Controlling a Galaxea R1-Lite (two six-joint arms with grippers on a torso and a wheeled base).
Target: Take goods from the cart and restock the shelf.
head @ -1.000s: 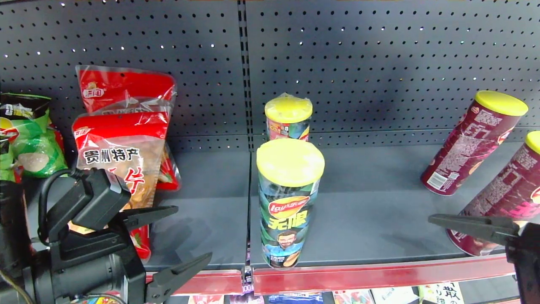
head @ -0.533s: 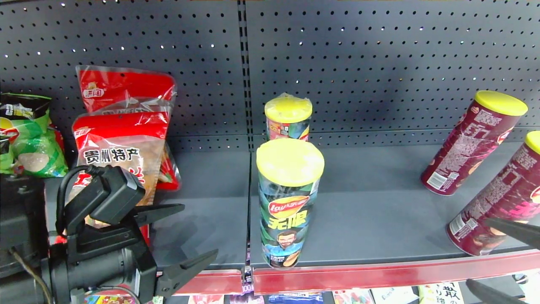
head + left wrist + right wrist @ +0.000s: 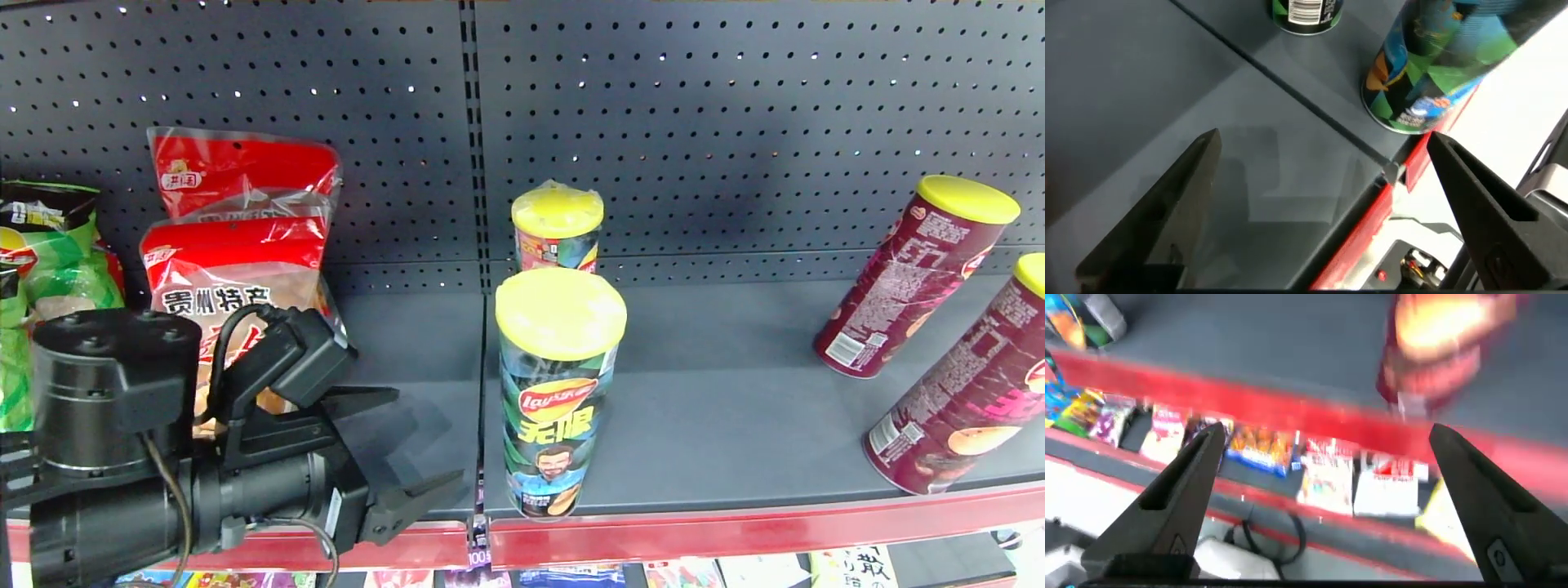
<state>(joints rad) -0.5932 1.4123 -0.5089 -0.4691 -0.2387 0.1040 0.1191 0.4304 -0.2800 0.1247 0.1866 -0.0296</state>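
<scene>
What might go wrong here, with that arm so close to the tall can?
The left jaws stand open close beside the green can, which stands at the shelf's front edge; a sideways bump might topple it off. The front purple can on the right also sits near that edge.

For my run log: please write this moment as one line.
left gripper: open, empty, by front green can | right gripper: open, empty, facing red shelf edge | maroon cans: on shelf

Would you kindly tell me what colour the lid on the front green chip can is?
Yellow lid, clearest in the head view.
</scene>
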